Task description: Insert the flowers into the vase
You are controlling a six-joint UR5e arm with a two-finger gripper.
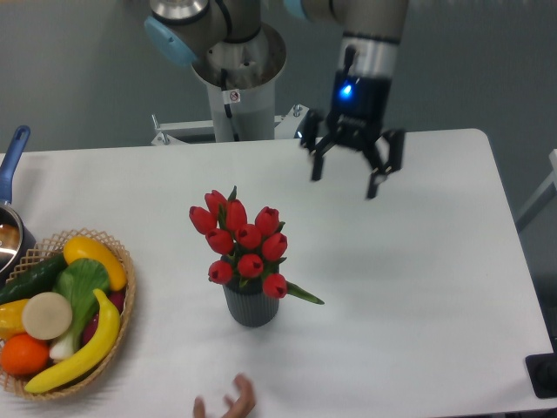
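Observation:
The red tulips [244,241] stand upright with their stems inside the small dark grey ribbed vase [251,307], which sits near the middle front of the white table. One green leaf sticks out to the right of the vase mouth. My gripper [345,178] hangs above the table's back, up and to the right of the flowers, well apart from them. Its fingers are spread open and hold nothing.
A wicker basket [122,261] with a banana, orange and other fruit and vegetables sits at the left front edge. A pot with a blue handle [13,161] is at the far left. A person's fingers [228,402] show at the front edge below the vase.

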